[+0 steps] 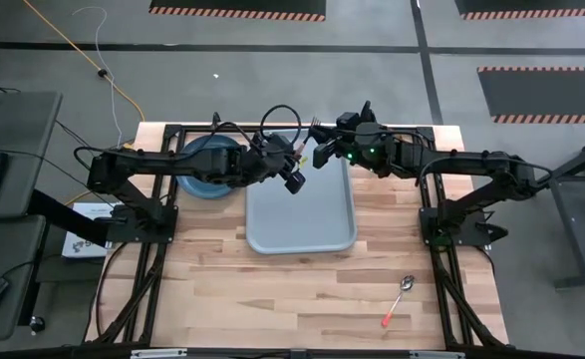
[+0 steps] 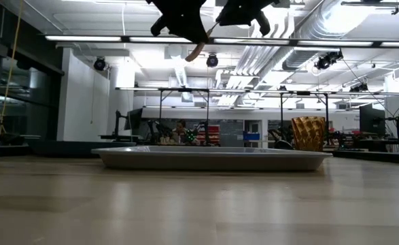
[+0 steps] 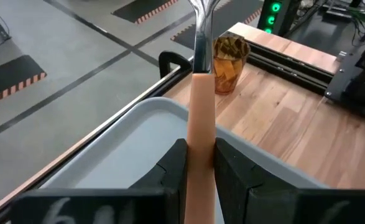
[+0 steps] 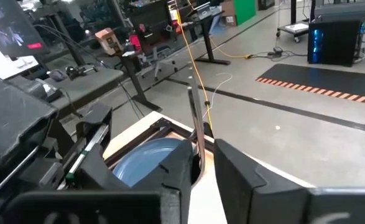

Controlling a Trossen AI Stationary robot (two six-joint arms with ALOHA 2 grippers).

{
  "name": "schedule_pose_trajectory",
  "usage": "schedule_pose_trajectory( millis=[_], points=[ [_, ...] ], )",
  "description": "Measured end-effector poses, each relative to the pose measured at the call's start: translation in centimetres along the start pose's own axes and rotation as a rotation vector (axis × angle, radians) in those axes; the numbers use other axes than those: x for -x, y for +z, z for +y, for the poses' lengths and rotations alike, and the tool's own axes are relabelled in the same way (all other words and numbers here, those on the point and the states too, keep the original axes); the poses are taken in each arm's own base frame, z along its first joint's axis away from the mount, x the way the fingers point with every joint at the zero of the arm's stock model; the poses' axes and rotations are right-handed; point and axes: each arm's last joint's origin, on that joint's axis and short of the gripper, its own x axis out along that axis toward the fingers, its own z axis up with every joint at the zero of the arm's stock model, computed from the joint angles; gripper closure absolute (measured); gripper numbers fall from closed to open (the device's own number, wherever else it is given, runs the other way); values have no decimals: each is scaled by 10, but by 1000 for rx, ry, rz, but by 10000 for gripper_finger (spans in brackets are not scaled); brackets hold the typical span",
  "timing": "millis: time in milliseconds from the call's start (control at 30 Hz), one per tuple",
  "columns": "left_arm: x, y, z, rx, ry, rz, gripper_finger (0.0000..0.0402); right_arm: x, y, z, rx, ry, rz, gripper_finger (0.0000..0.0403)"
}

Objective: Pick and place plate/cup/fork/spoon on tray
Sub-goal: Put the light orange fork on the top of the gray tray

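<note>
1. Nearest the front edge: spoon [image 1: 402, 294] lying flat on the table [image 1: 222, 289], well apart from both arms, not yet on the tray.
2. Mid-table: tray [image 1: 272, 229], nothing resting on it.
3. Above the tray's far end: left gripper [image 1: 292, 179] clamped on the fork [image 3: 201, 118] by its salmon handle, tines pointing away, apparently raised for carrying over the tray.
4. Just beyond: right gripper [image 1: 322, 152] facing the left, fingers apart around the fork's thin metal neck, possibly steadying it or taking it over.
5. Farthest: cup [image 3: 227, 65] upright beyond the tray's far corner; plate [image 1: 204, 165] under the left arm, beside the tray.
</note>
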Motion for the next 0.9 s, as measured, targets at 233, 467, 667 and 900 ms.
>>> schedule_pose_trajectory(
  millis=[233,467,667,900],
  points=[
    [0,0,0,-10,-3,1,355,-1,1,-1,-11,4,-3,380],
    [-1,0,0,-25,-81,28,313,0,1,-1,1,11,2,399],
    [18,12,25,7,-226,84,255,9,13,-9,116,-52,101,401],
    [74,35,60,73,-372,-7,238,15,45,-17,348,149,351,402]
  ],
)
